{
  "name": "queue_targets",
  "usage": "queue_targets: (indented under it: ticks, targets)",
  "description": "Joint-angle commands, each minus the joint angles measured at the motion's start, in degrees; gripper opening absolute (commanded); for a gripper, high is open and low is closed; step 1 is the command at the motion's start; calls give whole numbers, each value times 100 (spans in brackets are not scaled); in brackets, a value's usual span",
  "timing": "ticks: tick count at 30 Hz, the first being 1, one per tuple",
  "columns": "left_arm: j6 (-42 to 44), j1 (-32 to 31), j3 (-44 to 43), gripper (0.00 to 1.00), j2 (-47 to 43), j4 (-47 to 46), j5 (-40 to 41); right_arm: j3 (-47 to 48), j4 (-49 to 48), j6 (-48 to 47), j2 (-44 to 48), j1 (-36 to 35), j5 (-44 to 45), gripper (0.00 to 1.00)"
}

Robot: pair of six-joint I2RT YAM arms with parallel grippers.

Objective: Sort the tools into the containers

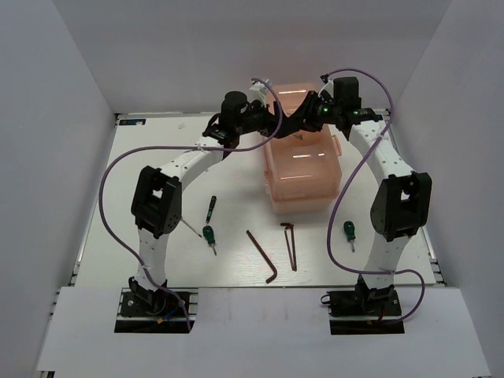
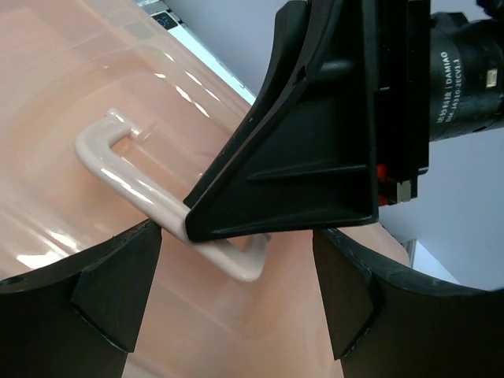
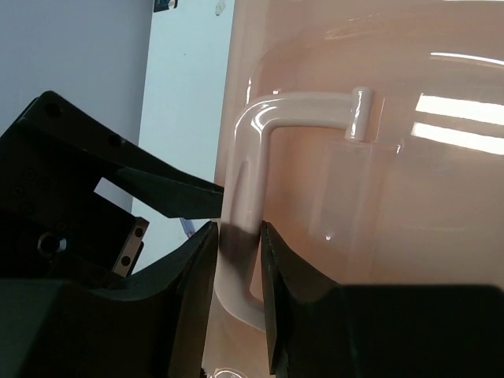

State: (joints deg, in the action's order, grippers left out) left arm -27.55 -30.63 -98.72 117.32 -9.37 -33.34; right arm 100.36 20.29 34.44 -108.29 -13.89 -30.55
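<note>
The salmon-pink toolbox stands closed at the back middle of the table. My right gripper is shut on the long bar of its pale lid handle. My left gripper hangs open just above the lid, beside the same handle, with nothing between its fingers. In the top view both grippers, the left one and the right one, meet over the box's far end. On the table lie green-handled screwdrivers and three dark hex keys.
White walls close in the table on the left, right and back. The left arm's purple cable loops out over the table's left side, and the right arm's cable hangs near the right screwdriver.
</note>
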Motion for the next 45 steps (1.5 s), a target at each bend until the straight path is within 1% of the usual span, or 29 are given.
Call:
queue_targets:
  ticks: [1, 3, 6, 8, 9, 10, 11, 12, 13, 14, 17, 18, 19, 20, 21, 22, 23, 24, 26, 27, 29, 30, 32, 33, 37, 41, 43, 44, 45]
  targets:
    - [206, -118, -525, 87, 159, 1014, 311, -25, -280, 169, 185, -35, -470, 34]
    - [259, -180, -579, 87, 230, 1173, 512, -25, -280, 178, 186, -26, -452, 36]
    - [259, -233, -640, 86, 283, 1367, 732, 167, -18, -111, 247, 26, -339, 46]
    - [259, -233, -640, 86, 283, 1446, 838, 291, 289, -514, 448, 9, 205, 51]
    - [259, -285, -640, 85, 283, 1516, 943, 500, 543, -795, 484, 18, 659, 53]
    - [259, -285, -701, 85, 283, 1586, 944, 589, 676, -1050, 589, 18, 907, 53]
    - [259, -285, -702, 83, 335, 1587, 1013, 643, 773, -1166, 642, 44, 1615, 53]
    - [259, -285, -702, 82, 336, 1587, 1066, 695, 992, -1367, 834, 79, 1865, 54]
    - [207, -285, -771, 82, 336, 1657, 1067, 644, 1011, -1439, 897, 106, 2085, 54]
    - [206, -285, -833, 78, 397, 1657, 1136, 486, 959, -1483, 993, 175, 2549, 54]
    - [-13, -338, -956, 73, 459, 1657, 1199, -215, 662, -1659, 1476, 483, 2712, 54]
    - [-13, -338, -956, 68, 520, 1657, 1199, -375, 521, -1738, 1678, 545, 2729, 54]
    - [-100, -338, -1017, 66, 520, 1718, 1259, -811, 372, -1817, 1828, 737, 2686, 54]
    - [-162, -390, -1079, 66, 520, 1719, 1260, -946, 335, -1896, 1942, 817, 2685, 54]
    - [-163, -391, -1079, 62, 581, 1719, 1260, -1078, 230, -1905, 1978, 913, 2677, 54]
    - [-224, -391, -1140, 60, 582, 1771, 1338, -1271, 203, -1932, 2013, 1167, 2563, 54]
    - [-224, -391, -1141, 59, 634, 1772, 1339, -1473, 168, -1949, 1979, 1265, 2475, 53]
    - [-285, -391, -1193, 58, 634, 1824, 1391, -1553, 124, -1958, 1935, 1527, 2057, 53]
    - [-286, -391, -1273, 54, 695, 1824, 1444, -1764, 71, -1923, 1656, 1818, 1589, 55]
    - [-356, -391, -1334, 53, 696, 1894, 1445, -1817, 19, -1932, 1566, 2002, 804, 56]
    - [-356, -391, -1405, 49, 757, 1965, 1514, -1818, -8, -1984, 1137, 2136, 341, 58]
    - [-356, -391, -1466, 49, 758, 2034, 1515, -1766, -34, -2080, 1039, 2240, -149, 59]
    - [-356, -391, -1519, 49, 810, 2088, 1567, -1739, -86, -2195, 731, 2303, -661, 59]
    - [-356, -391, -1519, 49, 810, 2088, 1568, -1695, -87, -2222, 478, 2303, -689, 59]
    - [-356, -391, -1572, 49, 810, 2149, 1568, -1511, -227, -2152, 63, 2312, -768, 61]
    - [-356, -391, -1572, 49, 810, 2202, 1568, -1352, -403, -1906, -359, 2338, -1199, 61]
    - [-356, -391, -1572, 48, 810, 2202, 1515, -1308, -518, -1844, -534, 2312, -1165, 61]
    - [-356, -391, -1572, 46, 810, 2202, 1515, -1282, -509, -1835, -570, 2312, -1086, 58]
    - [-356, -391, -1572, 42, 810, 2202, 1515, -1230, -457, -1835, -657, 2303, -989, 56]
